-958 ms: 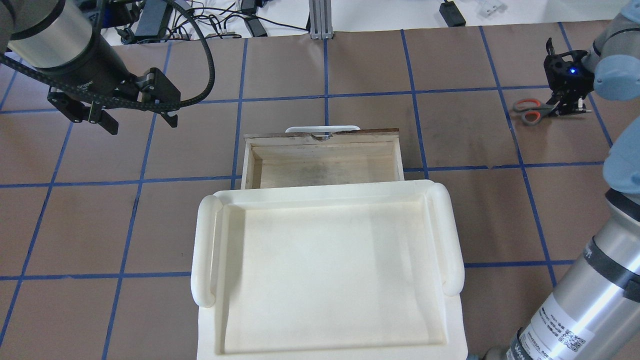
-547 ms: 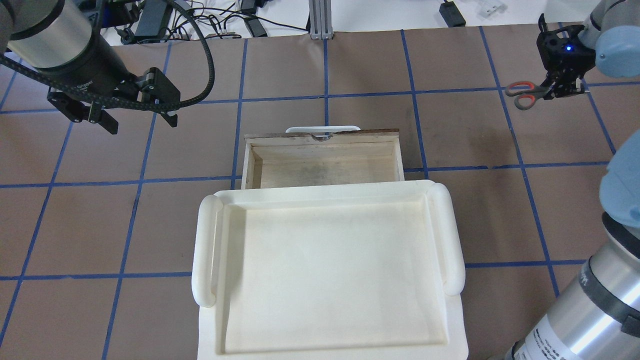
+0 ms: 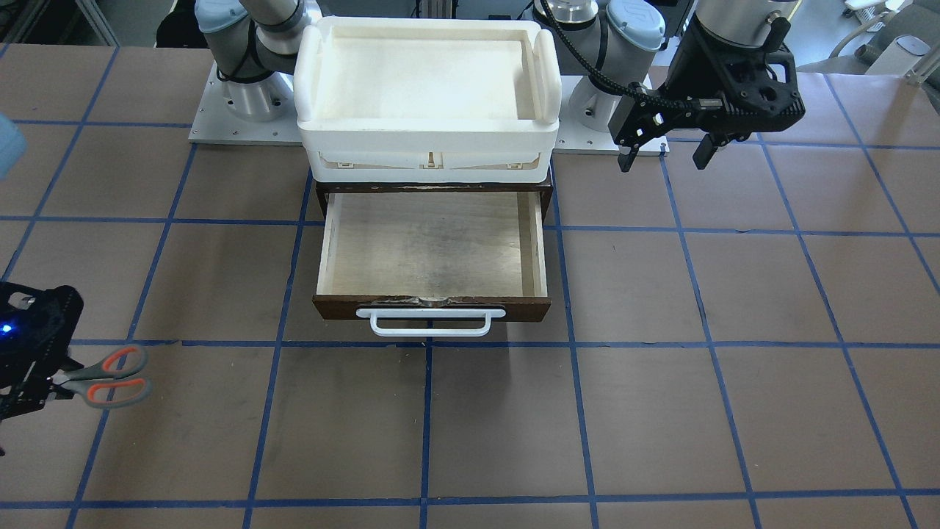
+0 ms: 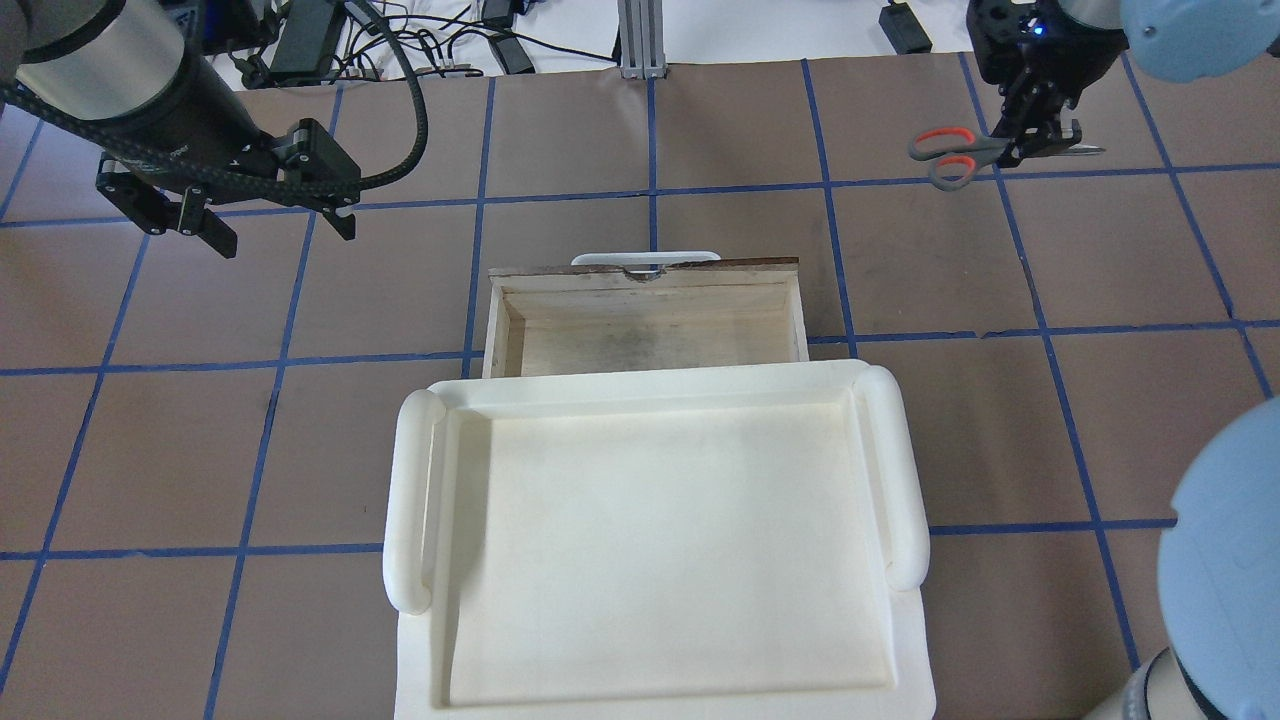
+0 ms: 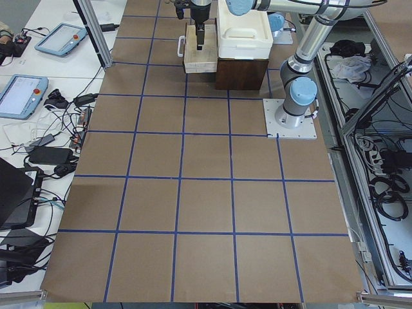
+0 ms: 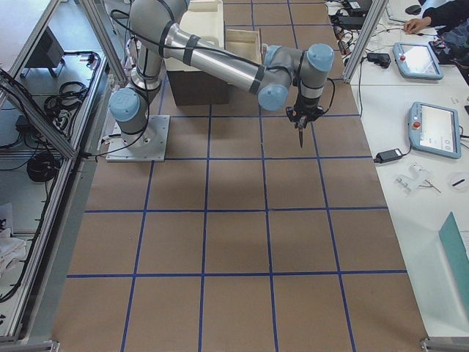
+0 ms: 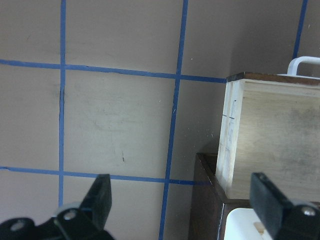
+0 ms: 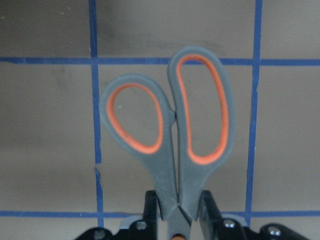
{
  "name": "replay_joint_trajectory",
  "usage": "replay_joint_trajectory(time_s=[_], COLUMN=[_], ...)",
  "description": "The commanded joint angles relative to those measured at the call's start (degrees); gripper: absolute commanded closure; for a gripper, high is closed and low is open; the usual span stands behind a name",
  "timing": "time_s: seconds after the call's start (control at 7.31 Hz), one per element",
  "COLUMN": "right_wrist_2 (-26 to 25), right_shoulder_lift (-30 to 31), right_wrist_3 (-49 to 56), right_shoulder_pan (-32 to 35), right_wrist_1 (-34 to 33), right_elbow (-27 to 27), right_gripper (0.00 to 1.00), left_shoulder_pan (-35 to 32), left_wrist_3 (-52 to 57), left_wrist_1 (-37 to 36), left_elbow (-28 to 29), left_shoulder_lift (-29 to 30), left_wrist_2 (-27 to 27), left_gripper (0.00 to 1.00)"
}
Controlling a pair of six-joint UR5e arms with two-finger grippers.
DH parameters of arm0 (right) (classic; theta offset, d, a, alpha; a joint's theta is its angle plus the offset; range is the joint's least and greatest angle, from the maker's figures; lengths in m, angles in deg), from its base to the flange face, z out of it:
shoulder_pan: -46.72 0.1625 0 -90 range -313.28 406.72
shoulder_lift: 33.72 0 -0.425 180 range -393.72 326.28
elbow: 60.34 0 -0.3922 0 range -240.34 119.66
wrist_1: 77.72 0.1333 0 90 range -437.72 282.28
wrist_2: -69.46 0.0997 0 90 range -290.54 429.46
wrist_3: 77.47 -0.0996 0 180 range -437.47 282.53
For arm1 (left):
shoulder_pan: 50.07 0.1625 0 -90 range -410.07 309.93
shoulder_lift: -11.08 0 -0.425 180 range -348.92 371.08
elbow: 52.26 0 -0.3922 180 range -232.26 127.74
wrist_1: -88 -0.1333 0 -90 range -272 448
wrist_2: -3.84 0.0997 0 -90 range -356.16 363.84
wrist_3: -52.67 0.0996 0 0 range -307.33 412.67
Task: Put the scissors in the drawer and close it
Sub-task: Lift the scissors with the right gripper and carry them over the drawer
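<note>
The scissors (image 4: 950, 155), grey handles lined orange-red, hang in my right gripper (image 4: 1040, 140) above the table, far right of the drawer. The gripper is shut on them just below the handle loops. They also show in the right wrist view (image 8: 170, 130), clamped between the fingers (image 8: 207, 205), and in the front view (image 3: 110, 375). The drawer (image 4: 650, 335) is pulled open and empty, with its white bar handle (image 4: 645, 258) on the far side. My left gripper (image 4: 280, 235) is open and empty, above the table left of the drawer (image 7: 275, 140).
A white plastic tray (image 4: 410, 500) sits on top of the dark brown cabinet (image 3: 323, 195) that holds the drawer. Blue tape lines grid the brown table. Cables and power bricks (image 4: 300, 40) lie beyond the table's far edge.
My right gripper has lifted the scissors off the table and carried them toward the far edge and leftward in the overhead view. The left gripper has shifted slightly.
</note>
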Motion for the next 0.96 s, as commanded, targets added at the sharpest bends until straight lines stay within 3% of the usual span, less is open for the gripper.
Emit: replay_joint_trajectory(time_s=[0.0, 0.41, 0.82], right_wrist_2=[-0.16, -0.42, 0.37], right_shoulder_lift=[2.90, 3.97, 3.62], right_wrist_3=[-10.47, -23.56, -29.75], right_shoulder_pan=[9.80, 21.59, 26.18], right_wrist_1=[3.65, 4.36, 3.14], right_elbow=[0.17, 0.61, 2.72], right_gripper=[1.00, 1.00, 1.00], left_shoulder_pan=[0.02, 0.02, -0.07], left_wrist_3=[-0.29, -0.29, -0.29], left_wrist_1=[0.05, 0.58, 0.58], left_elbow=[1.06, 3.09, 2.92], left_shoulder_lift=[0.53, 1.76, 1.76], left_wrist_2=[0.14, 0.32, 0.23], left_gripper=[0.00, 0.00, 0.00])
